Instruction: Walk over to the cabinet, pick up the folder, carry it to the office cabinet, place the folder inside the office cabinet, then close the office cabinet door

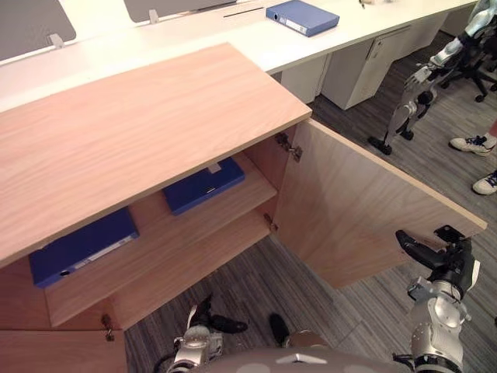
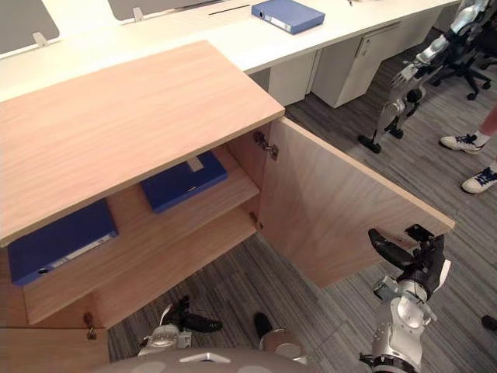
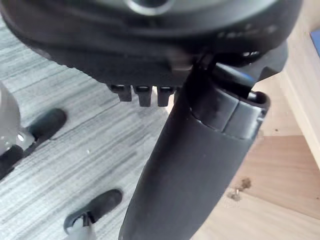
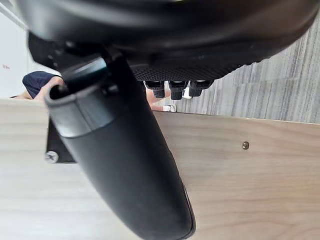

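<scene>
Low in front, the left hand point(image 1: 203, 312) hangs well above the floor point(image 1: 256, 287), fingers loose and empty. The right hand point(image 1: 446, 264), also relaxed and empty, sits just beside the outer edge of the wide-open door point(image 1: 357, 210). Inside the office cabinet point(image 1: 140, 132), a left folder point(image 1: 78, 249) and a right folder point(image 1: 203, 186) lie on the upper shelf point(image 1: 151, 229). Beyond, a third folder point(image 1: 303, 17) rests on the white bench point(image 1: 233, 35).
</scene>
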`<state>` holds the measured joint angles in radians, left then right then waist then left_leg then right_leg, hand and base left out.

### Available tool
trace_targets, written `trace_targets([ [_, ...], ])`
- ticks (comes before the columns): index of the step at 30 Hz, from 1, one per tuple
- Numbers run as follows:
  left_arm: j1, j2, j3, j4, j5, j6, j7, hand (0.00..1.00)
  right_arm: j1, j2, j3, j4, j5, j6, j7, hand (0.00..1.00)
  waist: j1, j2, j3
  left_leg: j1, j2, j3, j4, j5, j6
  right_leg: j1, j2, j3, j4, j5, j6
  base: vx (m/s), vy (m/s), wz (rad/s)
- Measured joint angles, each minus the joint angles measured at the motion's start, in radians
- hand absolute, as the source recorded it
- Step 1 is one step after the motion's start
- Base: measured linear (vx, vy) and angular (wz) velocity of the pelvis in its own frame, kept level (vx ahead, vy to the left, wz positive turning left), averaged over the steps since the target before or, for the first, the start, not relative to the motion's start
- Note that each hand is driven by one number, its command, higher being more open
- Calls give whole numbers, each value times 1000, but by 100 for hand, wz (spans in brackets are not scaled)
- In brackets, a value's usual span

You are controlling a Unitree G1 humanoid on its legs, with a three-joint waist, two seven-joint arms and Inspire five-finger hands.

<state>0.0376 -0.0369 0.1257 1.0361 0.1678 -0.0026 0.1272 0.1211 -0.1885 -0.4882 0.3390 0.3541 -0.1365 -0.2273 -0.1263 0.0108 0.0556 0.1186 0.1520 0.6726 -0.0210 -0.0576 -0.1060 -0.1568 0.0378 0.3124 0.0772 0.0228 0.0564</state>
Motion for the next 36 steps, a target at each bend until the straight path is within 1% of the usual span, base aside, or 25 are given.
trace_targets([
  [2,10,7,-7,0,0,-1,-5,100,-5,-8,2,29,0,5,20,100,0,2,1,-1,-3,-8,-3,1,1,0,-1,-5,-1,0,0,-42,-46,11],
  [4,20,23,-37,7,0,-9,-6,100,-8,-11,4,48,0,6,30,100,0,2,2,-3,-8,-18,-4,1,2,1,-3,-7,-4,2,3,-50,-39,6],
  [8,23,41,-71,15,1,-13,-8,100,-8,-25,16,50,0,6,44,100,-2,-3,5,-16,-22,-39,-7,0,13,2,-21,-11,-31,17,14,-59,-18,7],
  [9,23,42,-78,15,1,-15,-9,100,-8,-40,39,50,0,6,45,100,-5,-2,5,-21,-27,-48,-7,0,17,2,-27,-15,-37,20,17,-37,-7,9],
  [12,24,52,-96,19,2,-18,-9,100,-8,-48,46,49,-1,7,46,100,-12,-3,6,-27,-36,-90,-9,-5,24,4,-37,-19,-52,29,22,-25,-17,6],
  [15,26,73,-114,21,4,-19,-17,100,-4,-48,68,44,-10,7,48,100,-22,-8,9,-32,-40,-99,-9,-4,25,5,-43,-22,-63,37,25,-20,-15,2],
  [19,25,79,-121,29,19,-19,-19,100,41,-46,104,-6,-11,8,48,100,-31,-6,11,-33,-40,-108,-8,-4,25,6,-43,-27,-64,37,25,-20,-26,2],
  [21,25,79,-123,32,38,-19,-21,100,80,-34,127,-63,-12,10,50,100,-42,-1,14,-33,-39,-110,-7,-4,25,10,-43,-27,-69,41,24,-31,-29,0],
  [25,25,78,-142,33,39,-20,-26,100,166,18,153,-175,-12,14,55,100,-46,2,17,-29,-35,-110,-3,-4,25,20,-42,-26,-83,50,22,-30,-32,-1],
  [28,23,74,-142,39,39,-21,-25,100,246,79,175,-281,-12,17,69,100,-47,2,18,-29,-34,-107,-2,-5,26,20,-41,-19,-91,59,22,-36,-30,-6],
  [30,24,69,-141,39,40,-20,-25,100,316,125,210,-372,-11,18,75,100,-48,0,21,-29,-34,-101,2,-7,28,21,-40,-9,-96,66,21,-36,-30,-12],
  [33,24,65,-142,37,40,-20,-25,100,411,187,283,-476,-10,18,78,100,-50,-11,28,-27,-31,-89,11,-9,30,21,-38,4,-96,74,21,-41,-33,-13],
  [36,24,55,-150,35,41,-20,-25,100,521,201,382,-574,-9,18,82,100,-52,-17,31,-19,-25,-71,15,-12,29,21,-38,22,-94,80,22,-40,-32,-17],
])
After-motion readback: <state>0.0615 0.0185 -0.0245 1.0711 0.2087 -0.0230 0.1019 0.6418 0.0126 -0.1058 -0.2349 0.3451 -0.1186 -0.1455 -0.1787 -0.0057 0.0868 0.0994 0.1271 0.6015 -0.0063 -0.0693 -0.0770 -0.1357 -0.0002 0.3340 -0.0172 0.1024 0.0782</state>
